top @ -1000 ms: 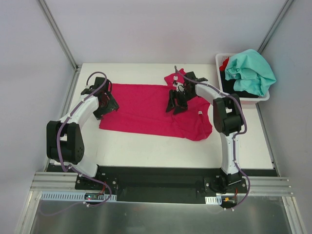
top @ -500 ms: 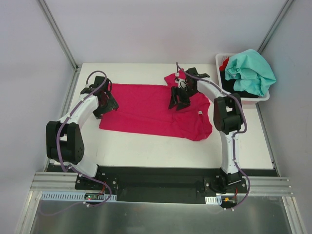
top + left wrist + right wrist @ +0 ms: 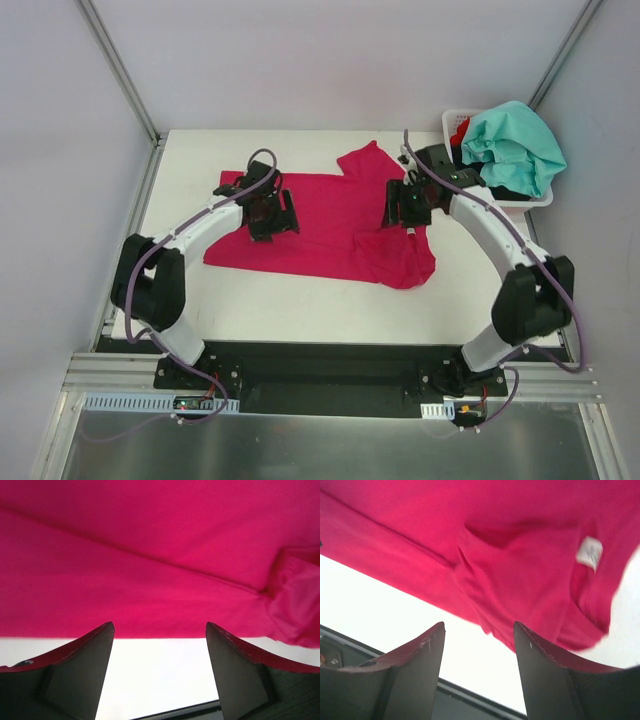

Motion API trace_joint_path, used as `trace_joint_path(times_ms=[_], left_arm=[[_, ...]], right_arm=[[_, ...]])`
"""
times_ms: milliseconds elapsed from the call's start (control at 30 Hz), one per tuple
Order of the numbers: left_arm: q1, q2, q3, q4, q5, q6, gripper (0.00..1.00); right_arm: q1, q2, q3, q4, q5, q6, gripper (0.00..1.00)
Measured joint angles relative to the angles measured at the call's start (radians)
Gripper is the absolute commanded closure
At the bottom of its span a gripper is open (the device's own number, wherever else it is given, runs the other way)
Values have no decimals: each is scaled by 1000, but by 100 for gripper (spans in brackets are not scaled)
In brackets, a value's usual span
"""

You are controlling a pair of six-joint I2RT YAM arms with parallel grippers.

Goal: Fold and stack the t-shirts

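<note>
Both arms shifted rightward; left gripper (image 3: pixel 272 214) and right gripper (image 3: pixel 406 208) spread, empty; magenta t-shirt (image 3: pixel 330 228) folding unfinished, none stacked.

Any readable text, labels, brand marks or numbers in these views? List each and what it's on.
No text can be read in any view.
On the magenta t-shirt, the white label: faint marks only, too blurred to read.
On the white basket: no lettering visible.
</note>
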Motion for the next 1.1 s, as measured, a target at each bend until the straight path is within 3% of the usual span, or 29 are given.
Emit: trace_joint_path(times_ms=[233,500,767,1100], left_arm=[[-38,135,-14,319,338,-33,28],[-85,313,63,554,562,-83,29],[-130,417,208,722,693,-114,29],[-134,473,195,819,726,-197,28]], right_arm=[[-2,-259,-333,46,117,86,43],[-2,-316,-404,48,169,111,43],[-2,-367,-415,44,184,112,43],[-2,-409,-415,22,200,111,42]])
